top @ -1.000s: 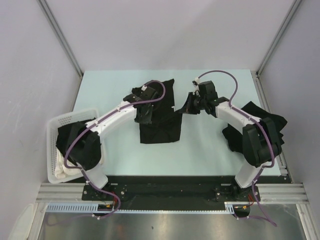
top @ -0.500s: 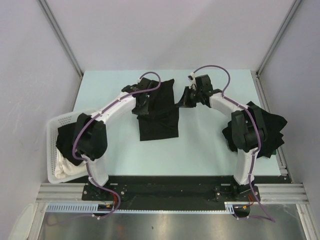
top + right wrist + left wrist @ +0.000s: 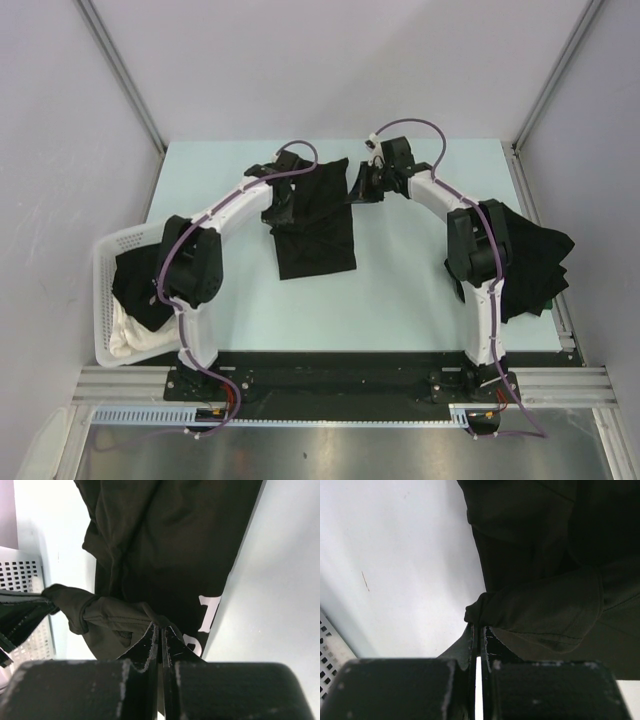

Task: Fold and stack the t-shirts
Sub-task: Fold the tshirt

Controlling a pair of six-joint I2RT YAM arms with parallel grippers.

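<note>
A black t-shirt (image 3: 318,225) lies in a long strip at the middle of the table, an edge lifted across its middle. My left gripper (image 3: 277,205) is shut on that shirt's left corner (image 3: 485,611). My right gripper (image 3: 360,188) is shut on its right corner (image 3: 125,620); white lettering (image 3: 207,614) shows on the cloth below it. A heap of black t-shirts (image 3: 535,258) lies at the table's right edge, under my right arm. Another black t-shirt (image 3: 135,285) sits in the white basket (image 3: 107,250) at the left.
The basket also holds a white cloth (image 3: 135,340). Its lattice wall shows in the right wrist view (image 3: 22,575) and at the left wrist view's lower left (image 3: 327,645). Grey walls and metal posts (image 3: 120,75) close in the table's far side.
Both grippers have moved toward the far edge of the table, carrying the shirt's corners with them. The shirt has become slightly shorter.
</note>
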